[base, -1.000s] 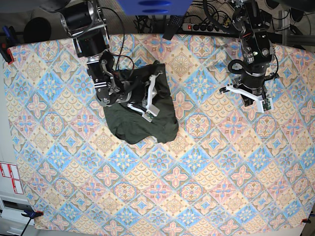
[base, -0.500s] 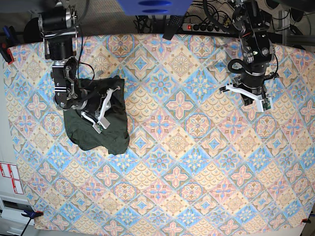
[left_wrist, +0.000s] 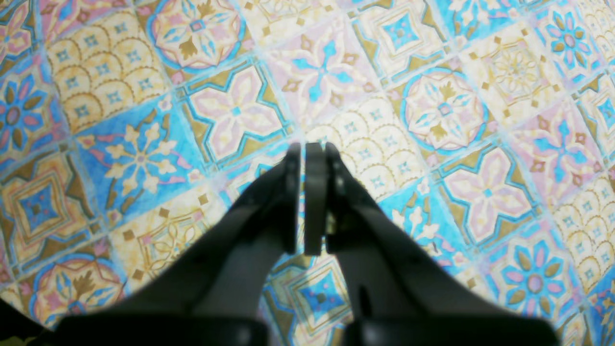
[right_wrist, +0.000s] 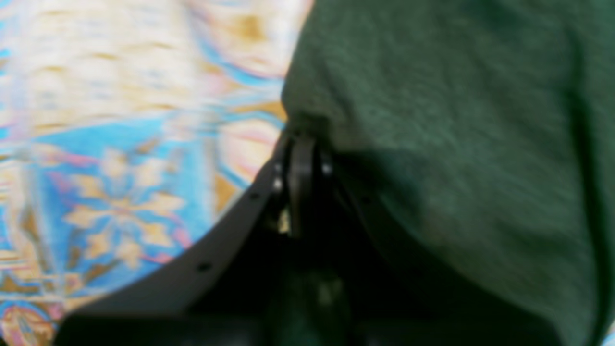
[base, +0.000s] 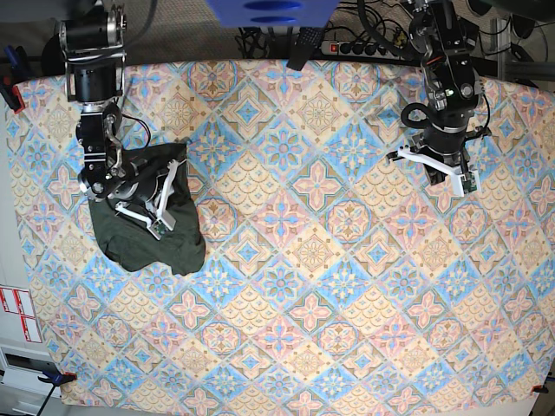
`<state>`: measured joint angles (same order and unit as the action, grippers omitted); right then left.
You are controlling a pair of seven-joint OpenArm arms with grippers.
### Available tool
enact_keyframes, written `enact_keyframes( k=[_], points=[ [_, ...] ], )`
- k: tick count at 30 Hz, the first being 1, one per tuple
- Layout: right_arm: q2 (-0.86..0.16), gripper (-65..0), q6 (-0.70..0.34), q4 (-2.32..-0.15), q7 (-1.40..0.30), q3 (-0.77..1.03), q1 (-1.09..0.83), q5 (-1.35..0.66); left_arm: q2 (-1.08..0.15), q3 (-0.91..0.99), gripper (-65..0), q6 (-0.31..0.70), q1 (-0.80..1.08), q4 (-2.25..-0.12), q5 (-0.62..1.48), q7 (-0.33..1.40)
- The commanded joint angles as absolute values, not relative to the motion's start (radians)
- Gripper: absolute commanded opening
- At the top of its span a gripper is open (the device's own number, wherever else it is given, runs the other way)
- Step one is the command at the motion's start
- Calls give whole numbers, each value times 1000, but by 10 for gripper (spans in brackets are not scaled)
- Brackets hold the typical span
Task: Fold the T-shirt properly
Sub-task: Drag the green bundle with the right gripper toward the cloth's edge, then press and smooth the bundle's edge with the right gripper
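Observation:
The T-shirt (base: 139, 234) is a dark olive-green bunched heap near the left edge of the patterned tablecloth (base: 329, 286). My right gripper (base: 165, 208) sits on top of the heap. In the right wrist view the right gripper (right_wrist: 300, 144) is shut on an edge of the T-shirt (right_wrist: 456, 144), and the cloth hangs to its right. My left gripper (base: 447, 173) is far off at the back right, shut and empty. The left wrist view shows the left gripper (left_wrist: 307, 149) over bare tablecloth.
A power strip (base: 364, 45) and cables lie beyond the table's back edge. A red clamp (base: 10, 91) holds the cloth at the left edge. A blue object (base: 269, 10) hangs at the top centre. White labels (base: 17, 312) lie off the table's left side.
My right arm has dragged the T-shirt leftward across the table, from left of centre to near the left edge. The left arm has not moved.

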<state>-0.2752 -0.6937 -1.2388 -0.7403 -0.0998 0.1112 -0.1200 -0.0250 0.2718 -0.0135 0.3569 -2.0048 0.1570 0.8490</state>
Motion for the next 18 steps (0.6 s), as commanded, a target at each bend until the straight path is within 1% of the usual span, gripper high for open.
enact_keyframes(
  k=[1, 4, 8, 12, 18],
  points=[
    [-280, -650, -698, -1293, -734, -96, 119, -143, -28, 271, -650, -12, 355, -2022, 157, 834],
    [-277, -650, -698, -1400, -762, -85, 71, -145, -36, 237, -650, -10, 366, -2022, 157, 834],
    [-277, -650, -698, -1547, -763, -44, -24, -145, -87, 157, -650, -10, 403, -2023, 157, 834],
    [-277, -650, -698, -1687, -797, 39, -139, -147, -119, 105, -650, -10, 463, -2023, 157, 829],
    [-277, -650, -698, -1851, -802, 174, -325, -147, -154, 53, -650, -10, 530, -2025, 157, 828]
  ],
)
